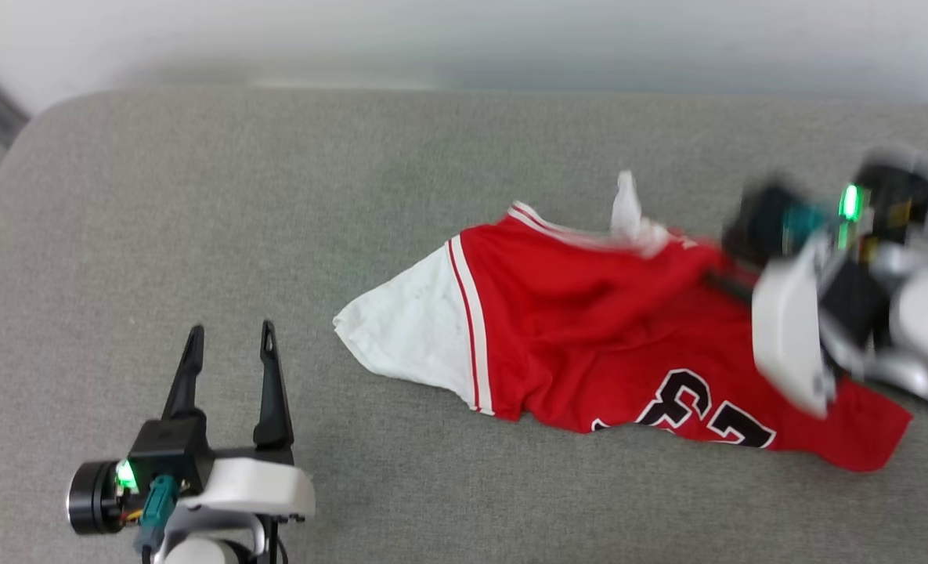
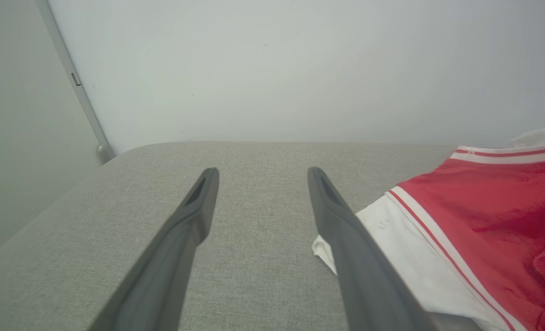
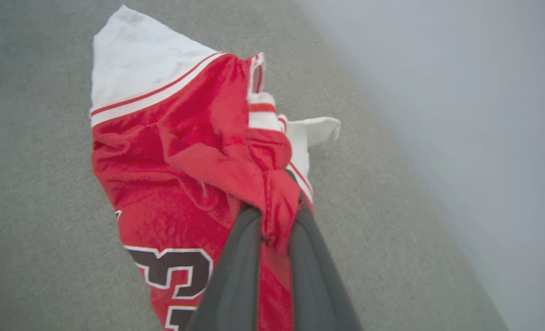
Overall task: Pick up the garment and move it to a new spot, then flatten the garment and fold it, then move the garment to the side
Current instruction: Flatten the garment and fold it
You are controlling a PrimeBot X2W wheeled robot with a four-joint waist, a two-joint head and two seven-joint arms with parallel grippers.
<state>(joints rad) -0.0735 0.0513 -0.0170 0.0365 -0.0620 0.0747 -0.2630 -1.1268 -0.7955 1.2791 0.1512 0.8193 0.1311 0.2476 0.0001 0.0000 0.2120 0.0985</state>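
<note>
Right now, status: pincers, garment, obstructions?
Right pincer shut on garment, red fold pinched. Left pincer open, apart from cloth. Garment crumpled on grey surface.

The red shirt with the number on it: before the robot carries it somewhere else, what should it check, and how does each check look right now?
1. Right tool shut on the red jersey-style shirt: ok, red cloth is pinched between its fingers.
2. Left tool open and apart from the shirt: ok, its fingers stop short of the white sleeve.
3. Layers caught in the grip: cannot tell, the cloth is bunched there.
4. Shirt lying flat: not ok, it is crumpled and folded over itself.
5. Bare room on the grey fabric surface for a new spot: ok, a wide stretch lies left of the shirt.
</note>
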